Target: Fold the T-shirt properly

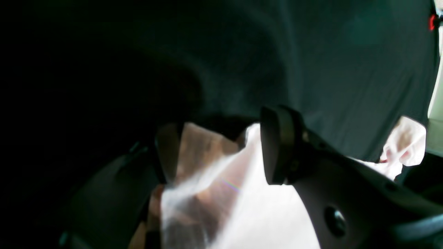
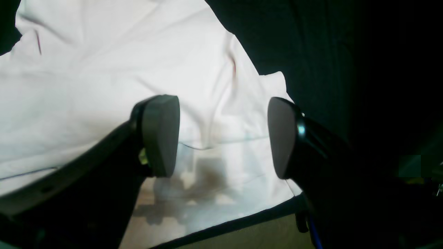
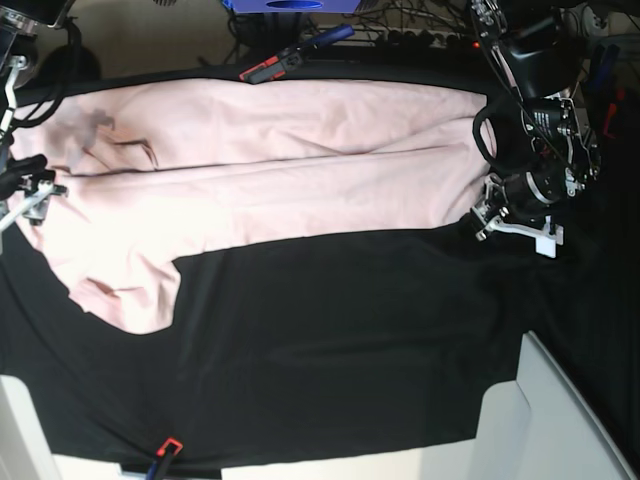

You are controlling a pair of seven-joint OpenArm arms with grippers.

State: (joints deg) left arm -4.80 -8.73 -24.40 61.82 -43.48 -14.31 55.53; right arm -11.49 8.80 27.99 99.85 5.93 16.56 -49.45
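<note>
The pale pink T-shirt [image 3: 260, 170] lies spread, plain side up, across the far half of the black table cloth [image 3: 330, 340]. One sleeve hangs toward the near left. My left gripper [image 3: 487, 216] sits at the shirt's right edge. In the left wrist view its fingers stand apart, and my left gripper [image 1: 221, 152] is open with pink fabric [image 1: 242, 193] between and below the pads. My right gripper [image 3: 30, 188] is at the shirt's left edge. In the right wrist view my right gripper [image 2: 221, 138] is open just above the T-shirt [image 2: 104, 69], near a hem and the table edge.
A red and black clamp [image 3: 272, 66] lies at the table's far edge, with a blue object [image 3: 290, 5] and cables behind it. A white panel [image 3: 550, 420] stands at the near right corner. Another small clamp [image 3: 165, 450] holds the cloth at the near edge.
</note>
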